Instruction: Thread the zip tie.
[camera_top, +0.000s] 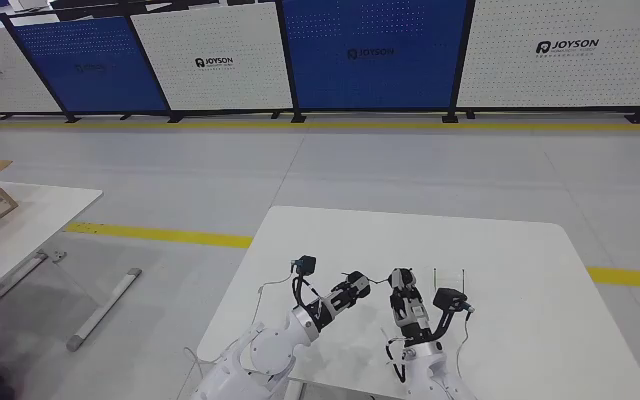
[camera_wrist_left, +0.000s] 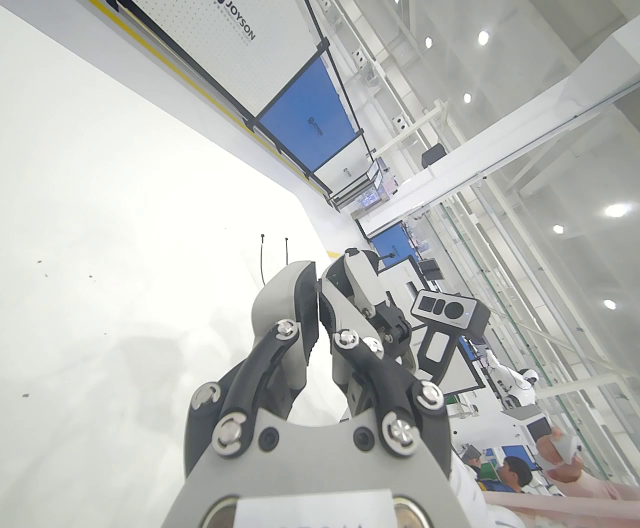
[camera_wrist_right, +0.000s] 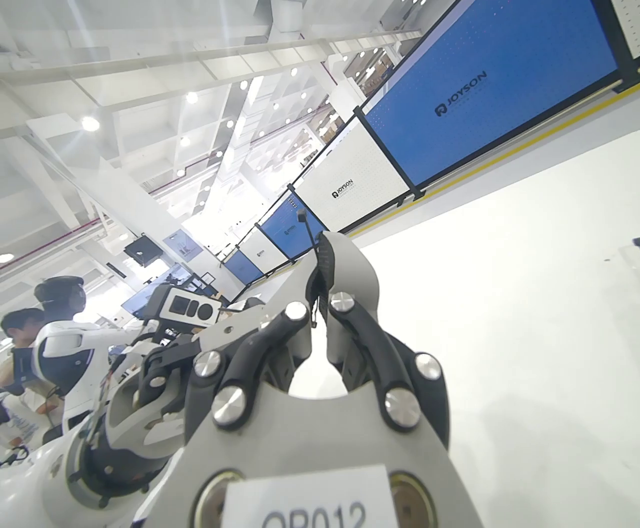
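On the left, the left gripper (camera_wrist_left: 318, 296) is held well above the white table (camera_top: 500, 250). Its fingers are pressed tight together, and a tiny dark bit shows at the tips. That bit looks like the head of a zip tie (camera_wrist_right: 311, 239). The tie is up in the air between the two grippers, not lying on the table. Just to the right, almost touching, is the right gripper (camera_wrist_right: 322, 252). Its fingers are squeezed closed on another tie's strap, and the little square head (camera_wrist_right: 301, 215) sticks up above them. Farther right, two spare ties (camera_top: 436, 278) stand upright, side by side, near the right arm. The job now seems to be poking the thin end into the hole in the left tie's head; I cannot tell if it is in yet. To do it well, the left gripper should keep its tie's head very steady. The right one should point the tip straight at the hole and push slowly. A strap this thin bends easily, so small, gentle moves are best. Both grips need to stay firm — if either one lets go, the tie will spring away.
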